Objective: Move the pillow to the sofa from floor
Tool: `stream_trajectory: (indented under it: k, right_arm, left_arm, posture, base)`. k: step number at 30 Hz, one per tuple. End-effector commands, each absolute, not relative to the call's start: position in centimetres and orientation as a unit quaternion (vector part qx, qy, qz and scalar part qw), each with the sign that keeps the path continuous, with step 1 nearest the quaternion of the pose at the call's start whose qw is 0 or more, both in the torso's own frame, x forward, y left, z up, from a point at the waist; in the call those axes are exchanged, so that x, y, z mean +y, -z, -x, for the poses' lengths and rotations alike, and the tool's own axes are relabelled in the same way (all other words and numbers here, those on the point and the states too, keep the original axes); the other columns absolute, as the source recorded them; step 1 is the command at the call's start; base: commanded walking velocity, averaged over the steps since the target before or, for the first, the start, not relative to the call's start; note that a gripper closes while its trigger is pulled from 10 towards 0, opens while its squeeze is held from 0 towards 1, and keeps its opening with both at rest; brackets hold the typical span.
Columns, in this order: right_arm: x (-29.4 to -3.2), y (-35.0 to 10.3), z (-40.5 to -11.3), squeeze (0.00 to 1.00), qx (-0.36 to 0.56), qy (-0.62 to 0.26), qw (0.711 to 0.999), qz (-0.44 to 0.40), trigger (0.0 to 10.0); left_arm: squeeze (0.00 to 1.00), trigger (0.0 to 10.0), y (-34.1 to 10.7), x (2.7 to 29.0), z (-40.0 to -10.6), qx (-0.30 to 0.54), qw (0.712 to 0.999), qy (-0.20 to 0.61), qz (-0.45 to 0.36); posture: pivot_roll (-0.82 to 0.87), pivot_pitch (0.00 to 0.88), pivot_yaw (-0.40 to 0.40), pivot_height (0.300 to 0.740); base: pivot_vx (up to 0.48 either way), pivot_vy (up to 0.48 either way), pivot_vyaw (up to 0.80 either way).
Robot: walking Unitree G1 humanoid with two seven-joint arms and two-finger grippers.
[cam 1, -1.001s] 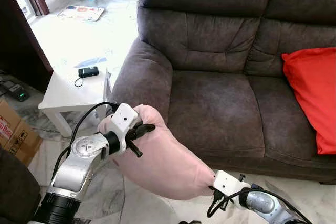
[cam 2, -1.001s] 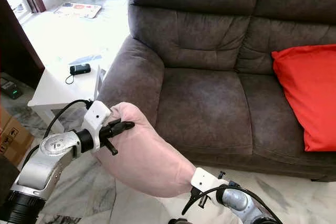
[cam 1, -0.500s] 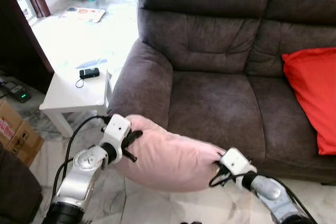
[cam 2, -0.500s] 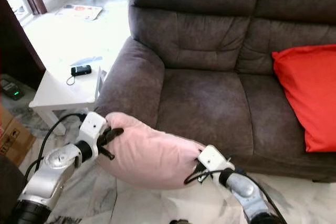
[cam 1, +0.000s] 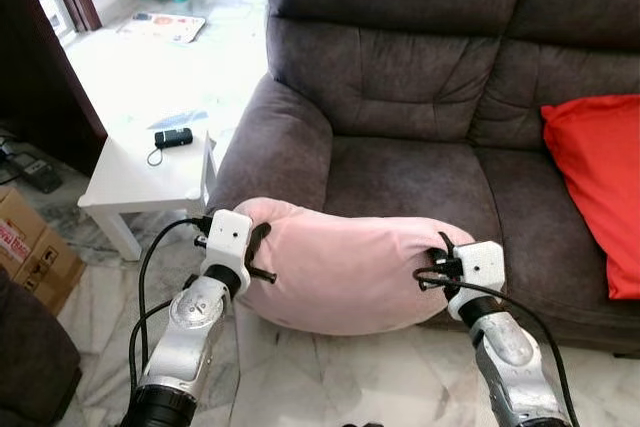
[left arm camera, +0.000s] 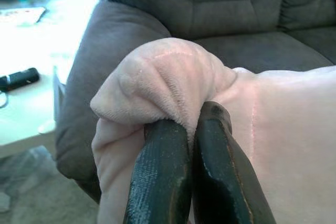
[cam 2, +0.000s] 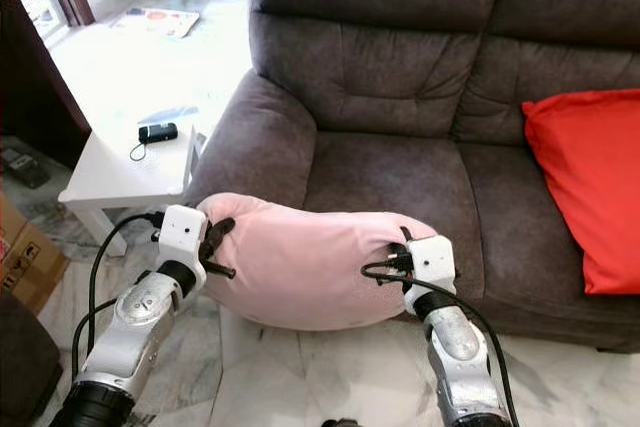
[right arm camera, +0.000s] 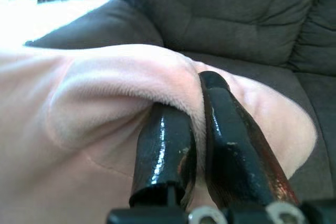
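The soft pink plush pillow (cam 1: 340, 267) hung level in the air at the front edge of the dark brown fabric sofa (cam 1: 420, 97), carry step nearly done. The left gripper (cam 1: 258, 257) and right gripper (cam 1: 440, 272) each pinched an end tight. Judging from this, the next move called for pushing forward over the seat, then letting go.

red cushion (cam 1: 596, 187) | white side table (cam 1: 130, 182) | black device (cam 1: 172, 137) on it | cardboard box (cam 1: 30, 252)

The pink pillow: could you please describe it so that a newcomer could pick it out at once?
Find the dark brown sofa. At its front edge, by the seat nearest the white side table, the pink pillow hangs between the left gripper and right gripper, each pinching an end. The red pillow lies on the seat instead.
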State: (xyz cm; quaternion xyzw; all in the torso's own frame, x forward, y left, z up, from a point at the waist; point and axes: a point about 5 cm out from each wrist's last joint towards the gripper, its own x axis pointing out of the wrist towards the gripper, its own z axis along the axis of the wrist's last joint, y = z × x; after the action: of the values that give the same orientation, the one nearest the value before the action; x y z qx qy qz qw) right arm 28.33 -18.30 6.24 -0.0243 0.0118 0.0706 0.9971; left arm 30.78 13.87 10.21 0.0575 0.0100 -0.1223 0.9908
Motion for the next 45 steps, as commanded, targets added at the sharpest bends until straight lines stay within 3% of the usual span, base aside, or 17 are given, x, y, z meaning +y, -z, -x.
stream_trajectory:
  k: [1,13,34,45]
  right_arm:
    - [-19.2,-8.3,-28.5,0.0,-0.041,-0.021,0.999,-0.003,10.0]
    - [-18.5,-10.3,-29.2,0.0,-0.064,0.002,0.998,0.009,10.0]
    - [-18.2,-11.0,-30.4,0.0,-0.064,0.001,0.998,0.019,10.0]
    - [-17.9,-11.4,-30.6,0.0,-0.067,-0.013,0.997,0.027,10.0]
  left_arm:
    - [0.0,10.0,-11.5,14.3,-31.2,-0.031,0.993,0.096,-0.068]
    - [0.0,10.0,-12.5,13.6,-32.0,-0.07,0.991,0.085,-0.081]
    - [0.0,10.0,-13.1,14.1,-32.8,-0.087,0.992,0.06,-0.073]
    - [0.0,10.0,-13.3,14.6,-32.8,-0.091,0.992,0.041,-0.077]
  posture:
    - [-0.04,0.008,-0.032,0.74]
    - [-0.05,0.0,-0.019,0.74]
    - [-0.04,0.024,-0.042,0.74]
    - [-0.04,0.049,-0.048,0.74]
  base:
    - [0.0,0.0,0.0]
    - [0.0,0.0,0.0]
    - [0.0,-0.079,-0.8]
    - [0.0,0.0,0.0]
